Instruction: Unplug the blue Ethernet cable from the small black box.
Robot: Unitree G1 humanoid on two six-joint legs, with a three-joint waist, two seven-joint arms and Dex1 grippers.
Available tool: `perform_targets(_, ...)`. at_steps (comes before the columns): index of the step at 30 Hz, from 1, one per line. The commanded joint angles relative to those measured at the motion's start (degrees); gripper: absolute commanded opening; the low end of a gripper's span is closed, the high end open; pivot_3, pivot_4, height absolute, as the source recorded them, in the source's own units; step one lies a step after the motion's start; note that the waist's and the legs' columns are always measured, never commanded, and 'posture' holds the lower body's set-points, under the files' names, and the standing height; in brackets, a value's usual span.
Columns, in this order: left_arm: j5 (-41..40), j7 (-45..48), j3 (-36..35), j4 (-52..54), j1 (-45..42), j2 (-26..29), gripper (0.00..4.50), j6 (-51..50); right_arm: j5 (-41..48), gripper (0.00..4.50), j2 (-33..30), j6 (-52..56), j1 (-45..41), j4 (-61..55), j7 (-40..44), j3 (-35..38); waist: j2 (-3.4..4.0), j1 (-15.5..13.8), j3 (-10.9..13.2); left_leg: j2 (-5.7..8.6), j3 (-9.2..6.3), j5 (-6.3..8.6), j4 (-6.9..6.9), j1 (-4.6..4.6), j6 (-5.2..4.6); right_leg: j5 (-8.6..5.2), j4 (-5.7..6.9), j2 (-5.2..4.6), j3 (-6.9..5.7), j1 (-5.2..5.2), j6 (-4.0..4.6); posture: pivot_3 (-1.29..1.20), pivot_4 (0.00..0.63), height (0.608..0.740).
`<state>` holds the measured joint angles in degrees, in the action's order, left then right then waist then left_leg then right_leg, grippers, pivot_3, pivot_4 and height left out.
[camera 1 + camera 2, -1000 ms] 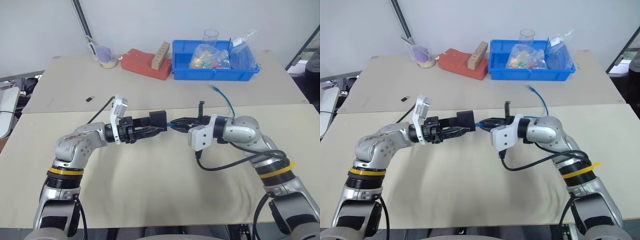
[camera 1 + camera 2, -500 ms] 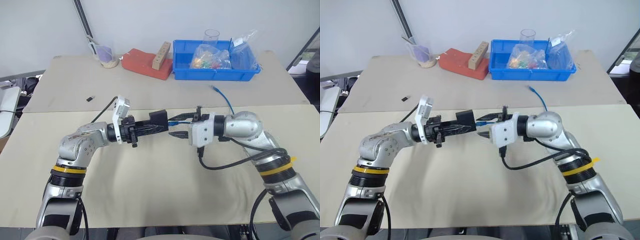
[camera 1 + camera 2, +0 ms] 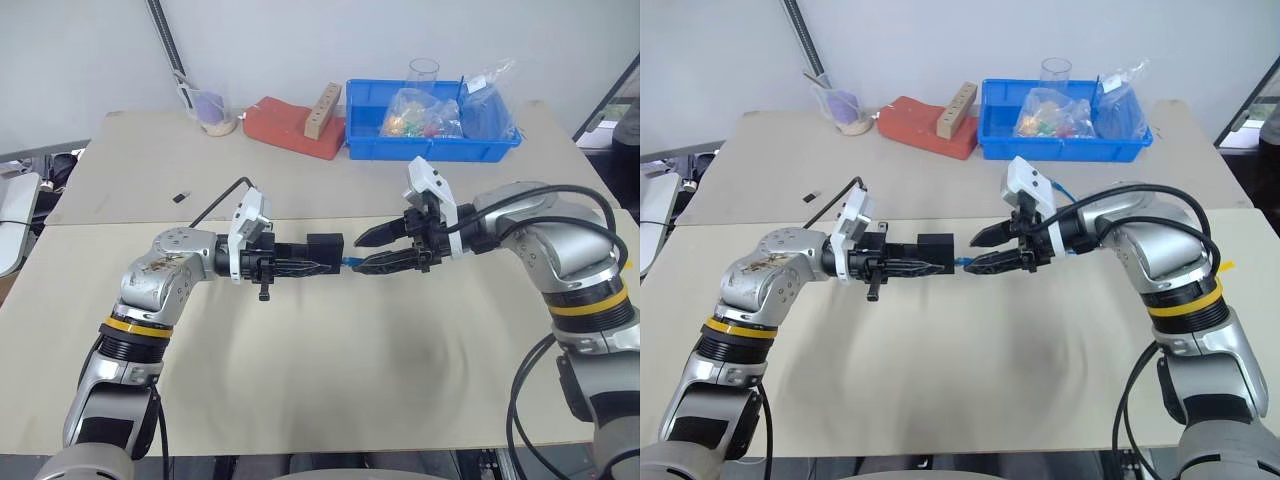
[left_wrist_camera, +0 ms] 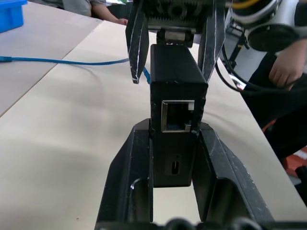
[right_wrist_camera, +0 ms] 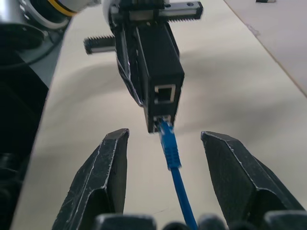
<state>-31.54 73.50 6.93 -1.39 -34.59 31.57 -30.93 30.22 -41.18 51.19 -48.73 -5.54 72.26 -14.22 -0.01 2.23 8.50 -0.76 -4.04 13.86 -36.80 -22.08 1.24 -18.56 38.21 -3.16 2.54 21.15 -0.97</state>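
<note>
Lining up now: right gripper (image 5: 165, 179) gaping around the blue Ethernet cable (image 5: 169, 147), plug running straight into the small black box (image 5: 158, 72), clamped by left gripper (image 4: 165, 139).

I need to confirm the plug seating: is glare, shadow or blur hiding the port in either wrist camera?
Right wrist view: the blue cable and the black box are sharp, without glare. Left wrist view: the box's open port is sharp, the background soft.
</note>
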Motion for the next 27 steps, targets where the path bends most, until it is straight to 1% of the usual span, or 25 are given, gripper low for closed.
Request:
perform_targets(1,0.0,1.0,-0.4,0.5,-1.5,0.0,0.57,1.1,1.6,2.70,0.3,1.6,-1.3,-0.7,0.3,1.2,0.00,0.0,0.0,0.00,0.00,0.00,0.00,-0.01,0.00,0.00,0.00,0.00,0.00,0.00,0.00,0.00,0.150,0.740)
perform_targets(11,0.5,1.6,0.0,0.8,-2.0,-0.1,0.57,1.5,0.7,2.70,2.5,1.2,-0.4,-0.5,-1.3,0.3,0.00,0.0,0.0,0.00,-0.01,0.00,-0.01,-0.01,0.00,0.00,0.01,-0.01,-0.01,0.00,0.00,0.00,0.150,0.740)
perform_targets(18,1.1,2.2,0.4,0.4,-2.3,-0.2,0.57,1.8,0.2,2.70,2.7,0.6,-1.1,1.2,-0.7,-0.3,0.00,0.0,0.0,0.01,-0.01,0.00,-0.01,-0.02,0.00,0.00,0.01,-0.01,-0.02,0.00,0.00,0.00,0.150,0.740)
perform_targets(19,1.2,2.2,0.4,0.4,-2.3,-0.3,0.57,1.8,0.3,2.17,2.7,0.6,-1.1,1.4,-0.6,-0.3,0.00,0.0,0.0,0.01,-0.01,0.00,-0.01,-0.02,0.00,0.00,0.01,-0.01,-0.02,0.00,0.00,0.00,0.150,0.740)
perform_targets(20,0.9,2.1,0.3,0.5,-2.4,-0.4,0.57,1.6,0.3,1.94,2.4,0.5,-1.0,1.2,-0.1,-0.5,0.00,0.0,0.0,0.00,-0.01,0.00,-0.01,-0.02,0.00,0.00,0.01,-0.01,-0.02,0.00,0.00,0.00,0.150,0.740)
perform_targets(24,0.8,2.3,0.2,0.5,-2.6,-0.6,0.57,1.4,-0.2,0.56,1.5,-0.3,-0.3,0.5,1.6,-1.5,0.00,0.0,0.0,0.01,-0.01,0.00,-0.01,-0.02,0.00,0.00,0.01,0.00,-0.02,0.00,0.00,0.00,0.150,0.740)
perform_targets(26,0.7,2.3,0.2,0.8,-2.5,-0.6,0.57,1.3,-0.5,0.01,1.2,-0.7,0.0,0.3,2.1,-1.9,0.00,0.0,0.0,0.01,-0.01,0.00,-0.01,-0.01,0.00,0.00,0.01,-0.01,-0.02,0.00,0.00,0.00,0.150,0.740)
perform_targets(27,0.7,2.3,0.2,0.8,-2.5,-0.6,0.57,1.3,-1.0,0.01,0.9,-1.5,0.1,0.3,2.7,-2.3,0.00,0.0,0.0,0.01,-0.02,0.00,-0.02,-0.02,0.00,0.00,0.00,0.00,-0.02,0.00,0.00,0.00,0.150,0.740)
